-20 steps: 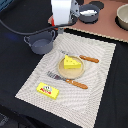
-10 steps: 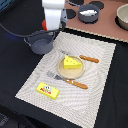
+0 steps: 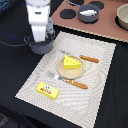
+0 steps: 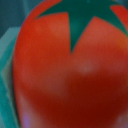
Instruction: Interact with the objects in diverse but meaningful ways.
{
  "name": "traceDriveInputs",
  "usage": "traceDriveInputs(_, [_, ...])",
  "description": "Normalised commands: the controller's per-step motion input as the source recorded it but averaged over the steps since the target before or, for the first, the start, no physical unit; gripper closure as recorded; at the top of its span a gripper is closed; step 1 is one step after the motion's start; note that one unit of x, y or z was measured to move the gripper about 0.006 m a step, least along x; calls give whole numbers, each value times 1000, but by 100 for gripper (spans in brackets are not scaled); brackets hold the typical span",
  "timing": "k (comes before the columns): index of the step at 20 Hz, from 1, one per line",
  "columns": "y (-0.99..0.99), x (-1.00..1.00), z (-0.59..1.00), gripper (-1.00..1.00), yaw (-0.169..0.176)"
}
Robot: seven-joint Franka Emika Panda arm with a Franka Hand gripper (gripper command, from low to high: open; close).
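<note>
My gripper (image 3: 41, 41) hangs low over the grey two-handled pot (image 3: 44, 48) at the placemat's far corner, on the exterior view's left. Its fingertips are hidden by the arm's white body and the pot rim. A red tomato (image 4: 70, 75) with a green star-shaped stem fills the wrist view, very close to the camera; a finger shows at the left edge. The yellow holed cheese wedge (image 3: 72, 62) rests on the tan round plate (image 3: 64, 73) mid-mat. The flat yellow labelled box (image 3: 48, 90) lies near the mat's front corner.
A wooden-handled knife (image 3: 90, 59) lies behind the plate and a fork (image 3: 70, 81) in front of it. A brown board (image 3: 107, 27) at the back carries black discs, a small dark pot (image 3: 89, 12) and a bowl (image 3: 122, 17). Dark tabletop surrounds the mat.
The arm has moved toward the exterior view's left and come down, from above the mat's far edge to right over the grey pot. Cheese, box and cutlery have stayed put.
</note>
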Motion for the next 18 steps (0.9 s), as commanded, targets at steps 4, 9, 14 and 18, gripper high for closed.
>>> traceDriveInputs(4, [19,-10,992,-100,-28])
traceDriveInputs(9, [17,0,1000,-100,-16])
traceDriveInputs(14, [20,0,1000,-100,-15])
traceDriveInputs(18, [-2,70,800,-100,-11])
